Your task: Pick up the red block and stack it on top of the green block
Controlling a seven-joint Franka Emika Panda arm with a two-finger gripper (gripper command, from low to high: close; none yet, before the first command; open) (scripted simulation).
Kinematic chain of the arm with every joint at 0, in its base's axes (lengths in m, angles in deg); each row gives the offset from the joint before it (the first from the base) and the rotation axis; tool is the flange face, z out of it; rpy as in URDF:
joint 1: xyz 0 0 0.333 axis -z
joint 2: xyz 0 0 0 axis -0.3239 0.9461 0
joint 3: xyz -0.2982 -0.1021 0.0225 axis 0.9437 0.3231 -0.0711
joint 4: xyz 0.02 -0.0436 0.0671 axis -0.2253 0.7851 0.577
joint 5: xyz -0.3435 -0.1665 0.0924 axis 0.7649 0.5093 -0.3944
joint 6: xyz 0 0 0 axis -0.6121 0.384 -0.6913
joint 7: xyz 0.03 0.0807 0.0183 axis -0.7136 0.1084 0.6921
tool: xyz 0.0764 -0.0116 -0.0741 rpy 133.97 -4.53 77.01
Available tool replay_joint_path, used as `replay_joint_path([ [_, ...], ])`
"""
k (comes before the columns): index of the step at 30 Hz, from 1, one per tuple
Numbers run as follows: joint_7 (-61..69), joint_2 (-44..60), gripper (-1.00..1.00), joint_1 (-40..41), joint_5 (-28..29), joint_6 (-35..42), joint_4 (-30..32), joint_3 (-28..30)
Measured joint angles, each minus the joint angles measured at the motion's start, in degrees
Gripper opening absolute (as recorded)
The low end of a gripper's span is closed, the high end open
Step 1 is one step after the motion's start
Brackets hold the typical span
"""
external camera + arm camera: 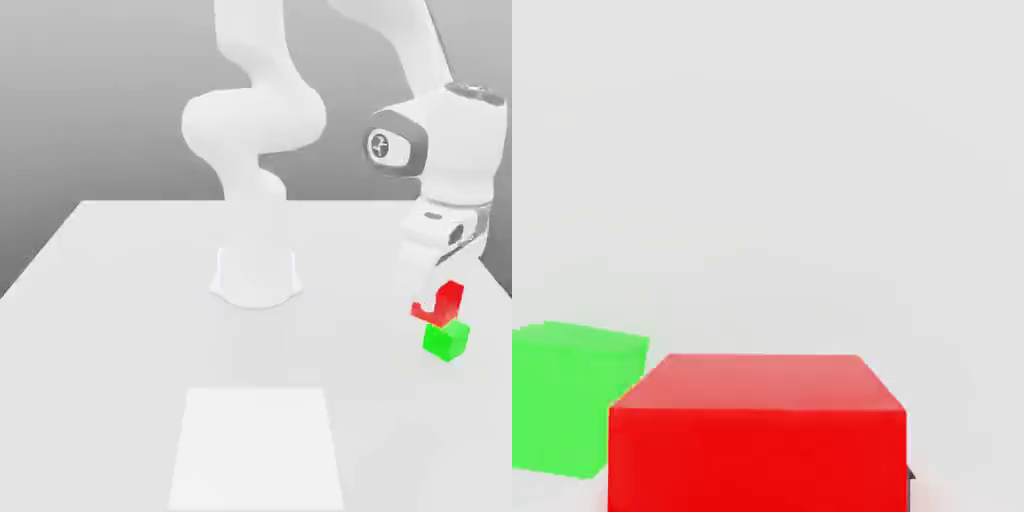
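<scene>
A white Franka Panda arm (pixel 262 120) stands on a plain white table (pixel 110 300). Toward the exterior view's right, its gripper (pixel 437 292) hangs low over two small cubes. The red block (pixel 443 302) sits between the fingers, so the jaws appear to be pinching it, though the fingers themselves are largely hidden by the hand. The red block is raised off the table, with its lower corner just above, or perhaps touching, the green block (pixel 446 339), which rests on the table directly below.

In the hand view, the red block (pixel 757 430) is large and close, and the green block (pixel 572 395) lies beside and beyond it, offset rather than centred underneath.

The step in hand seems to be lining up the red cube over the green one before setting it down. To do this well, the arm should likely shift the red block until it is square above the green top face, lower gently until the faces meet flat, and only then release.

A small round emblem (pixel 380 143) marks the wrist joint; no legible writing appears anywhere.
</scene>
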Motion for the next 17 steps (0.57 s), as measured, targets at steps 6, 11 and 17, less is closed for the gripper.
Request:
replay_joint_path([
  [6,-3.1,4.2,-1.0,-0.9,4.3,-3.3,-0.7,-2.9],
  [11,-8.8,10.3,-1.0,1.0,12.3,-8.6,-0.9,-2.9],
  [17,-14.4,15.4,1.0,-0.3,20.2,-12.8,-0.9,0.1],
])
